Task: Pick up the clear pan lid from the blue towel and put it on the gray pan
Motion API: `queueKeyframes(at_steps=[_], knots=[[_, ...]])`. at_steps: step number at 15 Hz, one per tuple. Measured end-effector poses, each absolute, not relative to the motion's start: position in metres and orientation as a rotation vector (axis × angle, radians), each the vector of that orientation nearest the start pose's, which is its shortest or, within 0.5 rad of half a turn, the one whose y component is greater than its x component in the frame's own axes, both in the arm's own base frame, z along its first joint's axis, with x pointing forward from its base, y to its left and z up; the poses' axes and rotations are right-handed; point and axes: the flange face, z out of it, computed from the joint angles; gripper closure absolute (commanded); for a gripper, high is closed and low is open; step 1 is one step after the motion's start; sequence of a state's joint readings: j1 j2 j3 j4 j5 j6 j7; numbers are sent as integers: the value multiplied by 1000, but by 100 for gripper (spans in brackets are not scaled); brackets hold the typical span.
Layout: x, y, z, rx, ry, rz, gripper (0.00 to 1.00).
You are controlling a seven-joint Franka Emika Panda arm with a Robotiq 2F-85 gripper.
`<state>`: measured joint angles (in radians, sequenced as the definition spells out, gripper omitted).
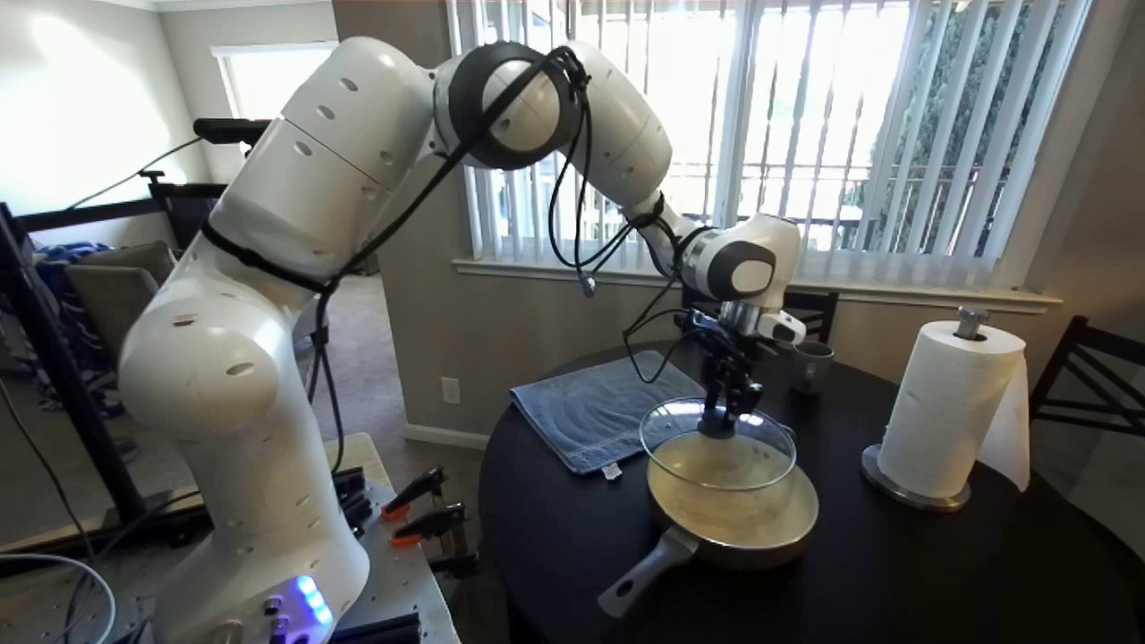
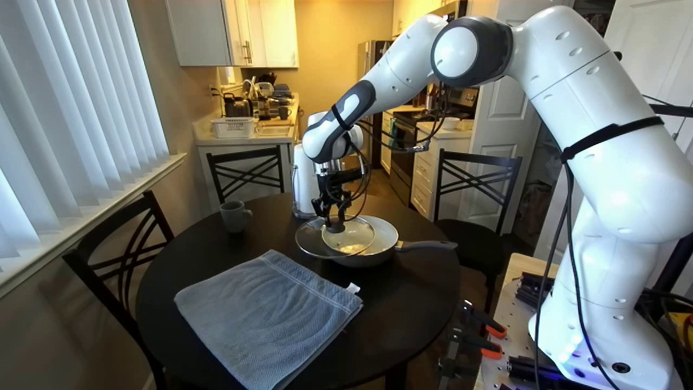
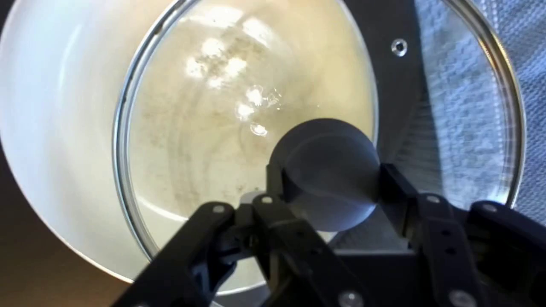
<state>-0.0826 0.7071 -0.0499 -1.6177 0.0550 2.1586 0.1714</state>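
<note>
The clear pan lid is off the blue towel and held over the gray pan, shifted toward the towel side. In an exterior view the lid overhangs the pan's edge; a gap beneath the lid is hard to judge. My gripper points down and is shut on the lid's dark knob. In the wrist view the fingers press both sides of the knob. Through the glass I see the pan's cream inside, its rim and part of the towel.
The pan's handle points toward the robot base side. A paper towel roll stands beyond the pan. A gray mug, also in an exterior view, stands on the dark round table. Chairs surround it.
</note>
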Motion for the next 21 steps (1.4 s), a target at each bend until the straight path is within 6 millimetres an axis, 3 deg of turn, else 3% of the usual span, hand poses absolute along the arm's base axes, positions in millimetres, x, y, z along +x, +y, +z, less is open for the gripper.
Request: queueKeyframes(at_steps=[3,6,21], knots=[[653,-118,193,-3044,613,272,68],[642,-135,193,-3029,665,286,68],[624,-157,191,-3031,736,249,68]])
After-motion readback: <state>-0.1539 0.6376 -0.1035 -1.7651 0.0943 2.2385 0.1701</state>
